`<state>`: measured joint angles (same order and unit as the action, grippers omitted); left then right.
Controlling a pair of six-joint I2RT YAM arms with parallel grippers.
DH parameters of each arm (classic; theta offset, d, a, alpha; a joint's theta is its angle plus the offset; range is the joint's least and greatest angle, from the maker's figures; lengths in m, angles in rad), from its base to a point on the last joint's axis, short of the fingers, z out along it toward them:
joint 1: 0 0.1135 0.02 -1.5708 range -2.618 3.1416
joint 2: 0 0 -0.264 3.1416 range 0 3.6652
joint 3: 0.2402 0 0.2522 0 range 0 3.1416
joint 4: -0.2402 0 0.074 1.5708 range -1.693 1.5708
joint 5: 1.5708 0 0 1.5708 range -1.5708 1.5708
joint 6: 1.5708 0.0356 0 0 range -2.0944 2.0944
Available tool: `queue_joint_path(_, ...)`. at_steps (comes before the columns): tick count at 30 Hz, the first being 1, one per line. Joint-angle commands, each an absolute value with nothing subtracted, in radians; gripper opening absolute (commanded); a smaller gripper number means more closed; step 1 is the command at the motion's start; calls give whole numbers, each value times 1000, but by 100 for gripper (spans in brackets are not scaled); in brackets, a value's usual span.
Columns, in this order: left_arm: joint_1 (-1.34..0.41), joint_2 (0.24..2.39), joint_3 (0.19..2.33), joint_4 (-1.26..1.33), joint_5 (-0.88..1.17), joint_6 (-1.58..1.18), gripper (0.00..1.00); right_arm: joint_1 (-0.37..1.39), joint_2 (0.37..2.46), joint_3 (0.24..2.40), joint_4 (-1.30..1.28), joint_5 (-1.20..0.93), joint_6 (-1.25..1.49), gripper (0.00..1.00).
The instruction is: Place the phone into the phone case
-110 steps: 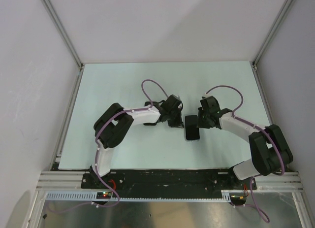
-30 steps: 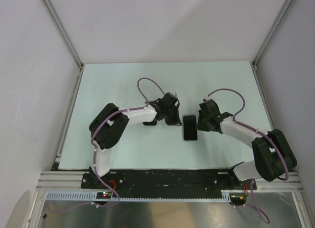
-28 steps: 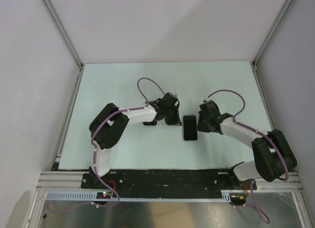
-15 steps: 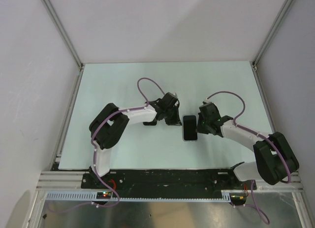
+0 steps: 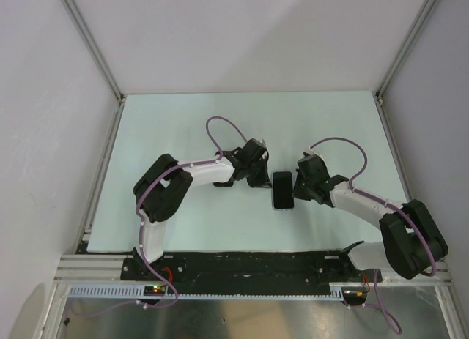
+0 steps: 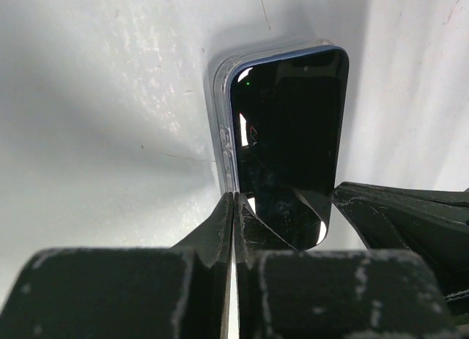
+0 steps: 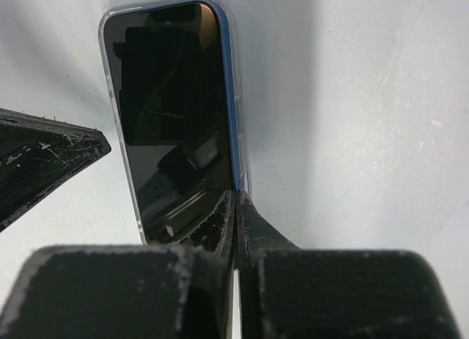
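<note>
Hidden: the near end of the phone (image 6: 289,141) and the phone case (image 6: 222,134) is sitting behind the fingers in both wrist views, so its fit there cannot be told.
Top view: the phone is showing only as a dark slab lying flat, mid-worktop (image 5: 183,119); the clear case is too faint to make out.
Wrist views: a see-through rim is wrapping the screen's far end and long sides (the glass is reflecting dark shapes).
Left gripper (image 6: 232,207): fingers are pressing together, holding nothing, tips resting at the case's left long edge.
Right gripper (image 7: 235,200): fingers are likewise meeting, holding nothing, tips sitting at the opposite long edge.
Phone case: lying screen-up between the two grippers.
</note>
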<state>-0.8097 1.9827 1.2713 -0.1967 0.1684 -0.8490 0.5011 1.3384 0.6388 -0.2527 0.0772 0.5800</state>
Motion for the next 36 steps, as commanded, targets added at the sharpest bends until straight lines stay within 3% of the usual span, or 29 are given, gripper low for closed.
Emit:
queue_joint_path(1, -818, 1983, 1258, -179, 159, -865, 2, 541, 1351, 605, -272, 58, 613, 0)
queue_joint_path(36, -823, 2003, 1281, -180, 168, -866, 0, 669, 1642, 508, -94, 60, 737, 0)
